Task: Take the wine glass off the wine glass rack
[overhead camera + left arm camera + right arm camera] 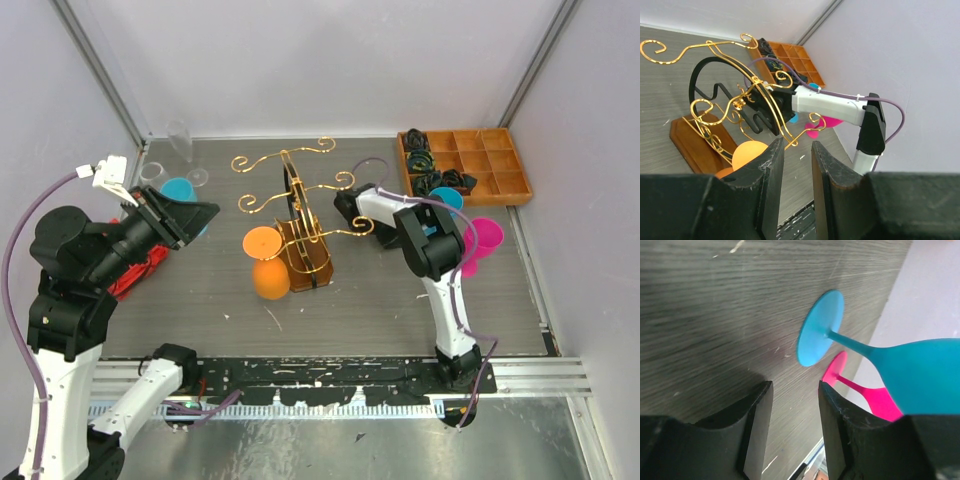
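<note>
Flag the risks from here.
1. The right gripper is open just short of the blue glass, with the pink glass close behind. A careless retreat could topple either one.
2. The orange glass hangs on the rack. Pulling it off crooked may snag a wire arm and tip the rack.
3. The left gripper is well clear of a second blue glass but might clip it on a low swing.

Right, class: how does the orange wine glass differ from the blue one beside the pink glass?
The orange wine glass hangs bowl-down on the gold rack; the blue wine glass stands foot-down on the table. The orange wine glass is mid-table, the blue wine glass further right. Both are opaque with round feet.
</note>
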Robot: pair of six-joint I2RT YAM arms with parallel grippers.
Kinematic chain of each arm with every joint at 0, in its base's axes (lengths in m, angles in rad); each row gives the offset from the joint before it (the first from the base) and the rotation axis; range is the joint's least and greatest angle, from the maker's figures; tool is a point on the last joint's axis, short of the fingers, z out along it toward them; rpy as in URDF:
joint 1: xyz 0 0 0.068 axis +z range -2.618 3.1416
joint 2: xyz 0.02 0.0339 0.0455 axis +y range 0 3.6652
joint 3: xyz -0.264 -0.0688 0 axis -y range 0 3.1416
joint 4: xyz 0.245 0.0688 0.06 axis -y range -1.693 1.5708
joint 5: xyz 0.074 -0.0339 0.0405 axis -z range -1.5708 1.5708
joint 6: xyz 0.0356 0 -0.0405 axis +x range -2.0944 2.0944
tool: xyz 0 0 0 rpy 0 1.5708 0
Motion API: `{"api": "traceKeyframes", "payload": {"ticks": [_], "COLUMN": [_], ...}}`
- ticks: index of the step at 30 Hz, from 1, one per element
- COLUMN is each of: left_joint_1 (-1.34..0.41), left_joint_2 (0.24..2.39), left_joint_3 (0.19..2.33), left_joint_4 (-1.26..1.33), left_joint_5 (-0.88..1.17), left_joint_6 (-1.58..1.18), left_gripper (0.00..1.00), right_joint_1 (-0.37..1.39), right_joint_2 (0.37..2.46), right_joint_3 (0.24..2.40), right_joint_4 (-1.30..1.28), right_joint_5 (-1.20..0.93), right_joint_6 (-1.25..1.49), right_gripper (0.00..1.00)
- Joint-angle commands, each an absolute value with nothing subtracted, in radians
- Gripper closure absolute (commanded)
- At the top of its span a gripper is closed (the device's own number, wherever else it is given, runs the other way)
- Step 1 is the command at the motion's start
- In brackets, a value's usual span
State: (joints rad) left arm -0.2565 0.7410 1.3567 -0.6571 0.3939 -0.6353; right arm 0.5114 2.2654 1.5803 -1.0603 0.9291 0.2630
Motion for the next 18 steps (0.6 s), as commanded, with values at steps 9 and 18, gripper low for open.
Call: {"api": "traceKeyframes", "payload": {"ticks": [9,18], "left_joint_1": [-0.261,-0.261], "left_joint_2": [0.726,0.744], "left_joint_3": [1.359,1.346], "left_joint_4": [-0.678,-0.754], "left_joint_5": [0.381,0.343], "left_joint_6": [-0.612,-0.612], "left_gripper": [0.64,0.60], "right_joint_1": [0.518,0.398], "right_joint_2": [2.155,2.051], "right_joint_3": [1.546,1.547], "right_joint_4": [-0.847,-0.827], "right_joint_5": [0.190,-0.170], "right_joint_6": [0.187,0.217], "right_gripper": [0.49,0.48]}}
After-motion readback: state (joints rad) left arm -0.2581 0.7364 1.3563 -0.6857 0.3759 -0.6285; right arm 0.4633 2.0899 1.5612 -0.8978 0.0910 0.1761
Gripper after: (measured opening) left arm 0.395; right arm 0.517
